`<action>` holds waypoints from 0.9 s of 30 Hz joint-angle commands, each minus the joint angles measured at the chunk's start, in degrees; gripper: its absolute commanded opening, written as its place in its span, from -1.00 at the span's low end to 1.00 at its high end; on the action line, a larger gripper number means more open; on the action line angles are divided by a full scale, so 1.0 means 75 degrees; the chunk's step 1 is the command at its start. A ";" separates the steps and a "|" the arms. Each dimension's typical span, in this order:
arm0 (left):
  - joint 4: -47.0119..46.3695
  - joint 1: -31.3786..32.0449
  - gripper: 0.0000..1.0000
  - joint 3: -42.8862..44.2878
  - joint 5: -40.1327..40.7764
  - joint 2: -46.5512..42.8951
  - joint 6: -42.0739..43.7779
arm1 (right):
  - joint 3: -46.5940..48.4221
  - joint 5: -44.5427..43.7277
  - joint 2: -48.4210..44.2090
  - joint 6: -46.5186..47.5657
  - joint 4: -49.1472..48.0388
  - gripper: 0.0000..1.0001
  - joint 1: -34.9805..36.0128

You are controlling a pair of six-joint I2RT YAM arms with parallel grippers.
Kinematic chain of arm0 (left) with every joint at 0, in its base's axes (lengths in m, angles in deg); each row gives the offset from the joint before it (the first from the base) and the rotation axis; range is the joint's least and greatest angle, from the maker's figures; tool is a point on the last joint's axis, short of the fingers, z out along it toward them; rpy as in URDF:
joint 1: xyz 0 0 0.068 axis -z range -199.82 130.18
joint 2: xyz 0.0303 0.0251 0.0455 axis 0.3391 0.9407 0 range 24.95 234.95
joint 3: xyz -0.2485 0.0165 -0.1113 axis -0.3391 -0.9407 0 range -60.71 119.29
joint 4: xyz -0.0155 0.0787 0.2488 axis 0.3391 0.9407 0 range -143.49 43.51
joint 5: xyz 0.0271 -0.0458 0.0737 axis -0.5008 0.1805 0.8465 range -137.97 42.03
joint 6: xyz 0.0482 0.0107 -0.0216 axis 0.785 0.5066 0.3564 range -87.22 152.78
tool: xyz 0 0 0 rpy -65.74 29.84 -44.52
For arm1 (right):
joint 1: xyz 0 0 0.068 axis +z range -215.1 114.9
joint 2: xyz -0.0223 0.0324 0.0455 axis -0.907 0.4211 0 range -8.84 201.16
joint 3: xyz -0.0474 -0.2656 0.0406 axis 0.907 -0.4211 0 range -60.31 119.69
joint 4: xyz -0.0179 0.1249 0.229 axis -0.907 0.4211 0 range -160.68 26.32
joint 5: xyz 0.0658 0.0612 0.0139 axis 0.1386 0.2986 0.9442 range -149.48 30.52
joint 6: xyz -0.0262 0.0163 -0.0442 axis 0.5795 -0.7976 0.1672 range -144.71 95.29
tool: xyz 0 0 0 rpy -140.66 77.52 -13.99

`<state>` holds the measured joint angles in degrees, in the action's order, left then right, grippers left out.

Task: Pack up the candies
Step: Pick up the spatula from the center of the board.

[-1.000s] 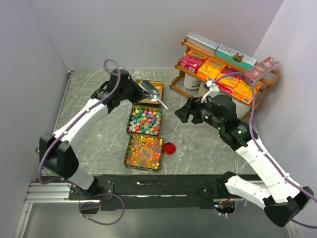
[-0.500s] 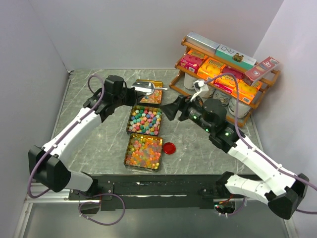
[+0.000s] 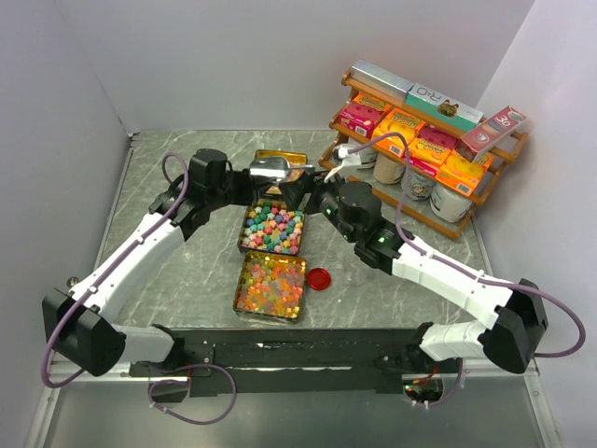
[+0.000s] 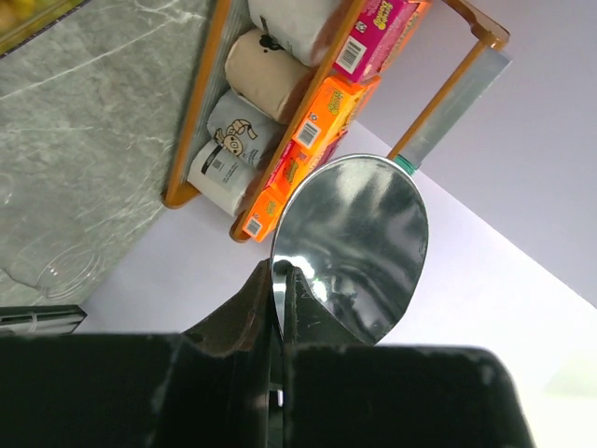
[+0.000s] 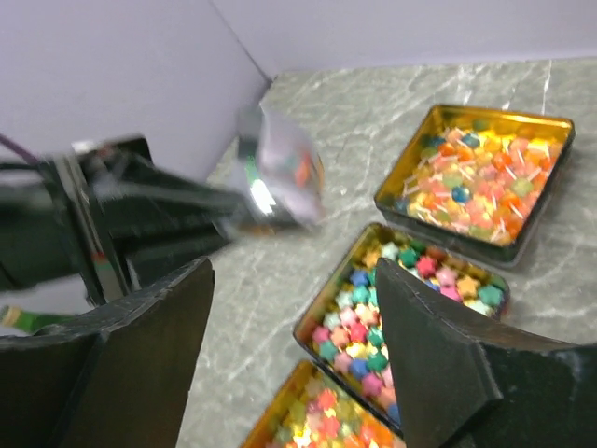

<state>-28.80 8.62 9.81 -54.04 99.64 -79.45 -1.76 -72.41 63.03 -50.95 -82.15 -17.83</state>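
Candies fill three gold tins: small mixed ones in the far tin [image 3: 286,162] [image 5: 480,182], star shapes in the middle tin [image 3: 273,227] [image 5: 410,299], glossy gummies in the near tin [image 3: 270,285] [image 5: 322,420]. My left gripper [image 3: 248,176] [image 4: 278,280] is shut on a shiny metal scoop [image 3: 270,168] [image 4: 359,238], held above the far tin's left edge. The scoop shows blurred in the right wrist view [image 5: 280,177]. My right gripper [image 3: 300,191] [image 5: 294,359] is open and empty, just right of the scoop, above the middle tin's far right corner.
A red round lid [image 3: 319,278] lies right of the near tin. A wooden rack [image 3: 420,140] [image 4: 201,103] with orange and pink boxes and jars stands at the back right. A clear plastic piece [image 4: 56,271] lies on the marble table [image 3: 187,252].
My right arm has swung left from mid-table to the tins, close to the scoop. My left gripper has risen a little and turned the scoop over the far tin.
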 commanded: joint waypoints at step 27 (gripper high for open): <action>-0.0947 0.0086 -0.94 -0.0532 -0.0750 -0.0245 -0.0401 | 0.0960 -0.0820 0.0682 0.0007 -0.1179 -0.87 0.0155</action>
<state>-31.93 8.82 5.50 -57.62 99.14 -81.44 2.74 -79.16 68.41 -52.06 -90.76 -16.85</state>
